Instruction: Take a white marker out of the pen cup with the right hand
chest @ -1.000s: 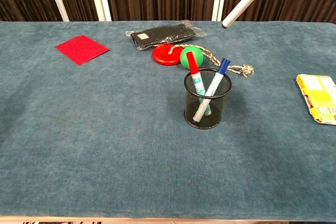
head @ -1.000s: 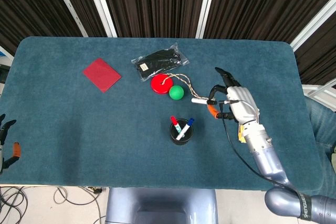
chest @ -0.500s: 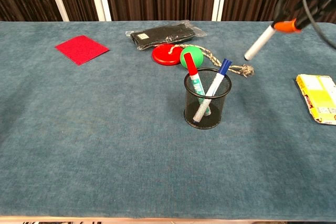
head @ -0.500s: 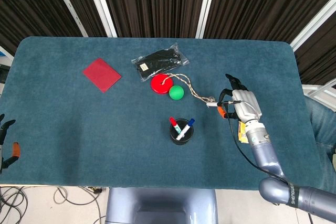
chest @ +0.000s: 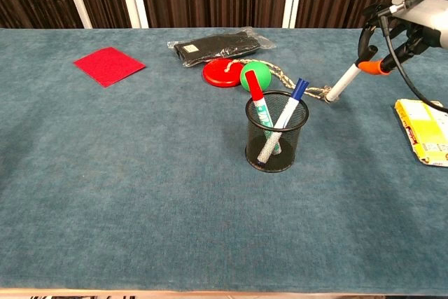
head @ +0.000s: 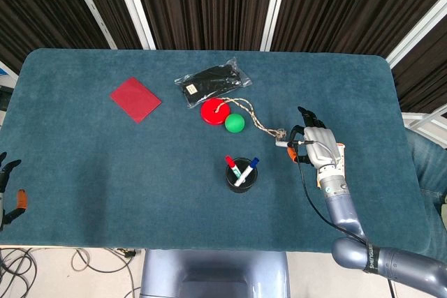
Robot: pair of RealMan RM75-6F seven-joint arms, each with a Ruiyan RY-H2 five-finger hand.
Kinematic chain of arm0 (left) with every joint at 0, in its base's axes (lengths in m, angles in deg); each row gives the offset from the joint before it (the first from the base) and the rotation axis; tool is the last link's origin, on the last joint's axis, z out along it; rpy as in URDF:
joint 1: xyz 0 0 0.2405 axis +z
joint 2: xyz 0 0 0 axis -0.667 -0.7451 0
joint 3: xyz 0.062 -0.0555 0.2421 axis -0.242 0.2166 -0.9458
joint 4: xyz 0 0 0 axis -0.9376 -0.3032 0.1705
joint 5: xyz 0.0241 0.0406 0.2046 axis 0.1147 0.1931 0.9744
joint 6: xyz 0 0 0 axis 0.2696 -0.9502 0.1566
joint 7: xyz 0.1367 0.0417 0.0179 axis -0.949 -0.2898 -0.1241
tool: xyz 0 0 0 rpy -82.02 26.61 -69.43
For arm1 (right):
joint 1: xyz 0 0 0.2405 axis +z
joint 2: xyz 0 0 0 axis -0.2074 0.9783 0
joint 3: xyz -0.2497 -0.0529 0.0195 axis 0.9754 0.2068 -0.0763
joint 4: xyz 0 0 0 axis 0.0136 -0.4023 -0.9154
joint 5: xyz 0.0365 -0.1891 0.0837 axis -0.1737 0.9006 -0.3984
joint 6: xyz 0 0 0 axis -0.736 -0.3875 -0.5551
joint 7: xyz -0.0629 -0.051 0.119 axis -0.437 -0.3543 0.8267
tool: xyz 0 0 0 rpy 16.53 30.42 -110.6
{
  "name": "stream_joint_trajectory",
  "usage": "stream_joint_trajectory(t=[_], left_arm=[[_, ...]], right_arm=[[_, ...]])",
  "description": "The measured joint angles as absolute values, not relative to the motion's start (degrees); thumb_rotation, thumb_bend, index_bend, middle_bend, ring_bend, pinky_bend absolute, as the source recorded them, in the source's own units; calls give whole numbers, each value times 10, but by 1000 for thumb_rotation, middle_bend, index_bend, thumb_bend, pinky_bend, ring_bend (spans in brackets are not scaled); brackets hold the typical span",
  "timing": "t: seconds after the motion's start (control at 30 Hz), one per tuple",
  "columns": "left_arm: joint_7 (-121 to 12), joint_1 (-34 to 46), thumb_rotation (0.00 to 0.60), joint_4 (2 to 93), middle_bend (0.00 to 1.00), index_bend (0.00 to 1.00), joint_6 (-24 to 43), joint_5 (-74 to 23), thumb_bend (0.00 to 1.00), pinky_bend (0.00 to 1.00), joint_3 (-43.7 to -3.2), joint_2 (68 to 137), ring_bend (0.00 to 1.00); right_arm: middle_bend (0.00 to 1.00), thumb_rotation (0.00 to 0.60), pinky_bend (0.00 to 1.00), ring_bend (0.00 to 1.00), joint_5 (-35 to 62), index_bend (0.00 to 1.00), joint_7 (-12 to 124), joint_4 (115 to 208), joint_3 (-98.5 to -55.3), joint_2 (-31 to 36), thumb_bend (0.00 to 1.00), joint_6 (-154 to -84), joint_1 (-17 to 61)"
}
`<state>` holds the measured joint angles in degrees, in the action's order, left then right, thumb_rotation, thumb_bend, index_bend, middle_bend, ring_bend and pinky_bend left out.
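The right robot hand (chest: pixel 409 26) is out over the right side of the table (chest: pixel 140 194), fingers pinched around a white marker (chest: pixel 348 80) with a black cap. The marker slants down and to the left from the hand, black end up by the fingers, white end low, right at the frayed tip of the rope (chest: pixel 311 91); whether it touches the table there I cannot tell. From the head view the same hand (head: pixel 318 146) sits to the right of the pen cup (head: pixel 241 174), with the marker (head: pixel 285 143) poking out toward the rope's knot.

So the marker is clear of the cup! The black mesh pen cup (chest: pixel 276 131) stands upright near the middle of the table, well apart from the hand, with two markers leaning inside it, one red-capped (chest: pixel 258 99) and one blue-capped (chest: pixel 292 105).

Behind the cup lie a green ball (chest: pixel 255 75) and a red disc (chest: pixel 222 73), side by side, with the rope running off to the right. Further back is a black item in a clear bag (chest: pixel 218 45), and off to the left a red square (chest: pixel 109 65). A yellow packet (chest: pixel 423 131) lies at the right edge, below the hand.

The left robot hand (head: pixel 8 190) shows only at the head view's left edge, off the table, fingers spread and holding nothing.
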<state>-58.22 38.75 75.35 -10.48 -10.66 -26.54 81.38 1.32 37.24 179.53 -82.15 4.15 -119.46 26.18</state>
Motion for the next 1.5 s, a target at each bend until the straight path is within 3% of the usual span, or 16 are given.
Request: stream_joint_trajectory(t=[0.23,0.47,0.87,1.07,1.27,1.5], left_arm=[[-583,388,600,756,0,161,-105,-111,542,18,-264,813,0],[-584,388,600,759,0,162,-106,-110,542,18,-265,812,0],[-584,388,600,760,0,162,-105,-114,542,18,-263,812,0],[-586,388,600,759,0,161,-106,-114,542,18,-263,812,0],[-587,388,600,758,0,161,-109,-112,542,18,-263,813,0],[-594,388,600,758,0,161,-110,-108,542,17,-266,815,0]], right_arm=[[0,600,174,1,6,369,354,1806,-808,44,410,-1189,258],[0,600,174,0,-16,140,331,1850,-793,65,318,-1171,255],[0,600,174,0,6,90,336,1936,-796,121,294,-1195,240],[0,600,174,0,54,32,318,1937,-789,131,291,-1272,217],[0,600,173,0,141,0,351,1942,-757,159,210,-1358,149],[0,600,173,0,264,0,377,1899,-693,170,201,-1452,65]])
